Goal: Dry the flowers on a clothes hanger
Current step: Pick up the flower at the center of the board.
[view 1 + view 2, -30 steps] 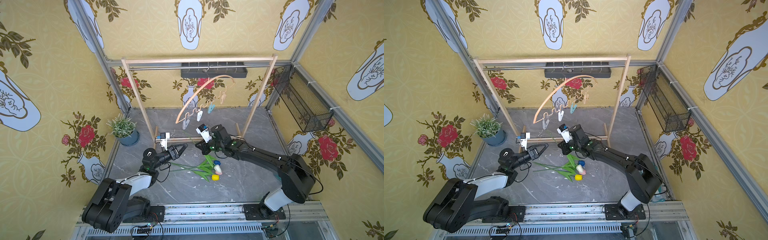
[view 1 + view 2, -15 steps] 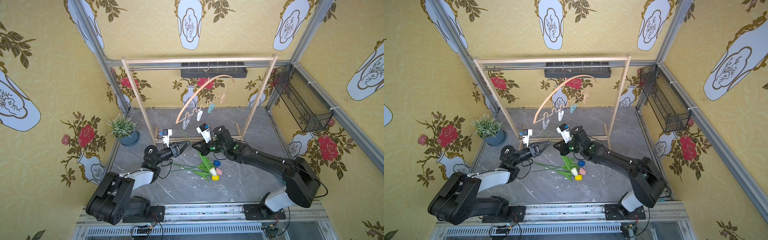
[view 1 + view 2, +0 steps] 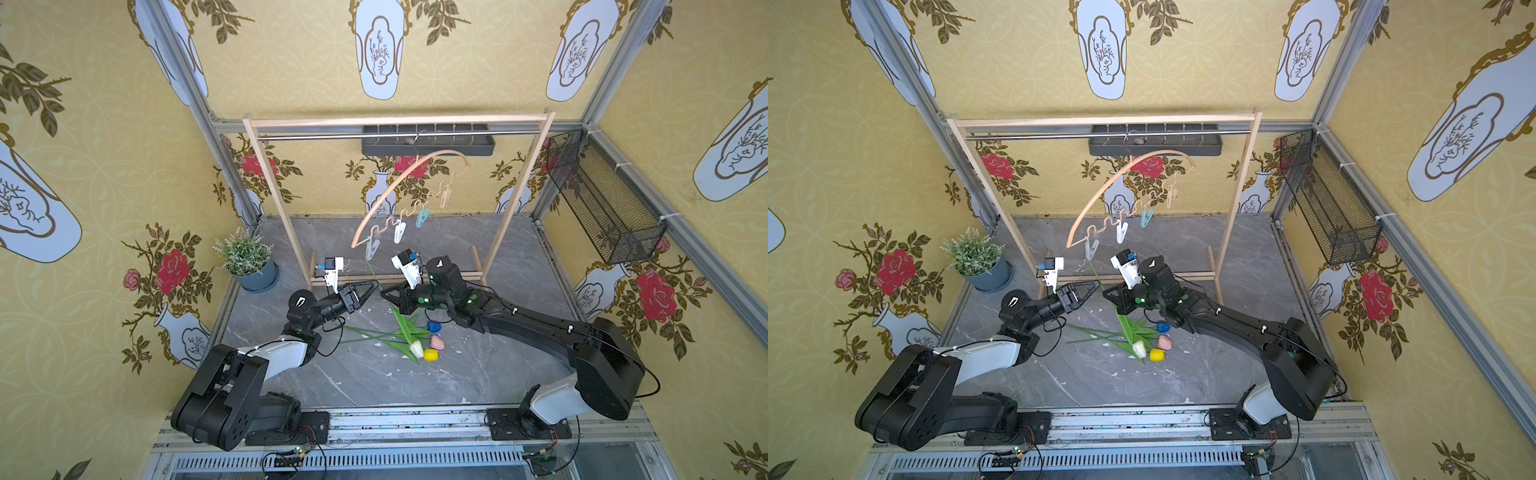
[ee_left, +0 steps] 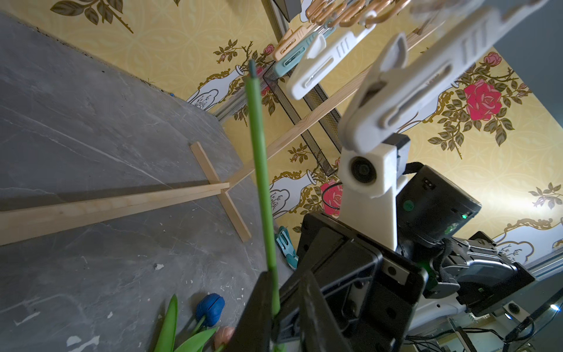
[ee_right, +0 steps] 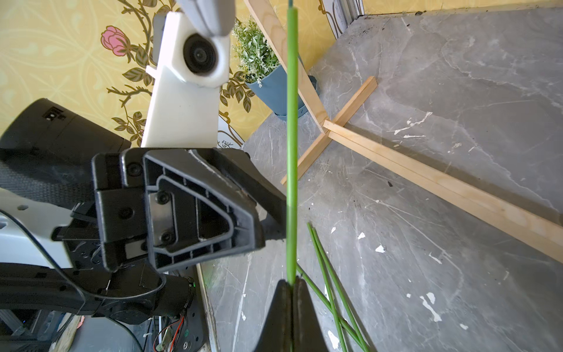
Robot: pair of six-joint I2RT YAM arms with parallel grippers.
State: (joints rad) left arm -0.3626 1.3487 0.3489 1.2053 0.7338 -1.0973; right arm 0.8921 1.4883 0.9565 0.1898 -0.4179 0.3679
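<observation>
– While right gripper (image 5: 292,288) pinches one stem (image 5: 292,122) fast, where does it stand?
– Upright, cut end just under the hanger (image 3: 442,152), at its lowest peg (image 3: 372,249). Presumably aimed so the peg can bite it.
– And left gripper (image 3: 374,285)?
– Jaws narrow round the same stem, nearer the cut end. Touch or true grip: cannot tell. Likely a second hold, freeing one arm to squeeze the peg.
– Other tulips (image 3: 405,328)?
– Flat on the table (image 3: 374,386) below the hanger, heads bunched. All four pegs empty.
– Surface, room?
– Grey marble-look, white flecks. Yellow rose-and-vase walls (image 3: 104,124); potted plant (image 3: 249,266) off to the hanger's side.
</observation>
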